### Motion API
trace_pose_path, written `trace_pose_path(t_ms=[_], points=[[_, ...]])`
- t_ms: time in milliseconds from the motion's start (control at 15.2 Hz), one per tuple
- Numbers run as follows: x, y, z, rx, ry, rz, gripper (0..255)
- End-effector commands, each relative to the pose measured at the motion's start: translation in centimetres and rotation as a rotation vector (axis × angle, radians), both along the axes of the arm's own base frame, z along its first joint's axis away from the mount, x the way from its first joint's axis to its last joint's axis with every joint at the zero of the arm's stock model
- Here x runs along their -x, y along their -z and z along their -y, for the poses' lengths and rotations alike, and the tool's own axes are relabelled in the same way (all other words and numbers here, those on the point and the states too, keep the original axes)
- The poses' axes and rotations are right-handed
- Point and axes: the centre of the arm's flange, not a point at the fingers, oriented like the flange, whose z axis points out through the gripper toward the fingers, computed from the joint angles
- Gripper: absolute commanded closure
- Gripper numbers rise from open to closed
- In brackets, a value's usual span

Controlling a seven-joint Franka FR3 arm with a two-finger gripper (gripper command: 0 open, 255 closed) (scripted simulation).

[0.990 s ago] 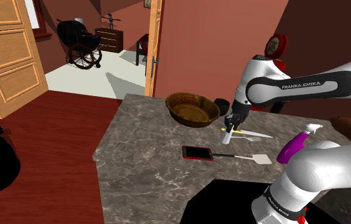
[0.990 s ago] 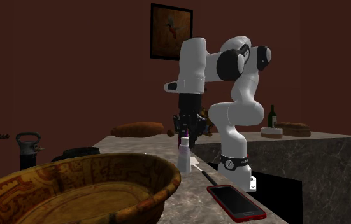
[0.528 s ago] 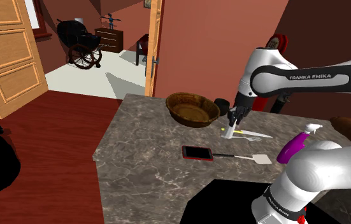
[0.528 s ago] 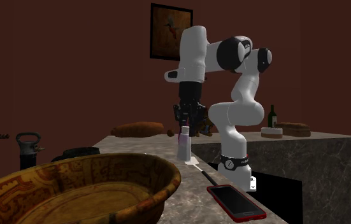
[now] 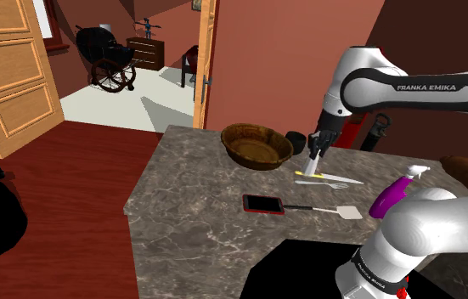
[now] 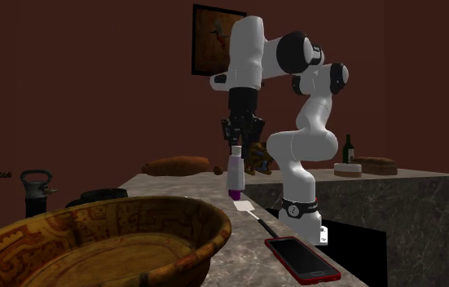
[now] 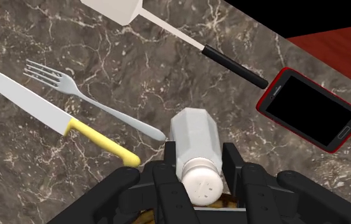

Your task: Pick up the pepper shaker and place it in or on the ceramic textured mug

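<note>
One white pepper shaker [image 7: 195, 143] hangs pinched near its cap between the black gripper's [image 7: 200, 158] fingers, just clear of the marbled counter [image 5: 189, 221], above a fork [image 7: 97, 103] and a yellow-handled knife [image 7: 40, 105]. Nearby sit a dark mug [image 5: 296, 140] and a brown bowl [image 5: 256, 144].

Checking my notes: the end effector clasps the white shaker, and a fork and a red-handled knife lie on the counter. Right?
Not quite: the wrist view shows the knife has a yellow handle, not red. The end effector does clasp the white shaker, and fork and knife lie on the counter.
</note>
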Motion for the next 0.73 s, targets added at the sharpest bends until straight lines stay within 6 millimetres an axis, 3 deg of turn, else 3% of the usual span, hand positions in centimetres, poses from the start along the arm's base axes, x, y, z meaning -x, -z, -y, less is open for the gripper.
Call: trace_pose_path(t_ms=[0, 660], points=[[0.0, -1.1, -0.1, 0.000, 0.000, 0.000, 255], [0.0, -6.2, -0.1, 0.000, 0.000, 0.000, 255]])
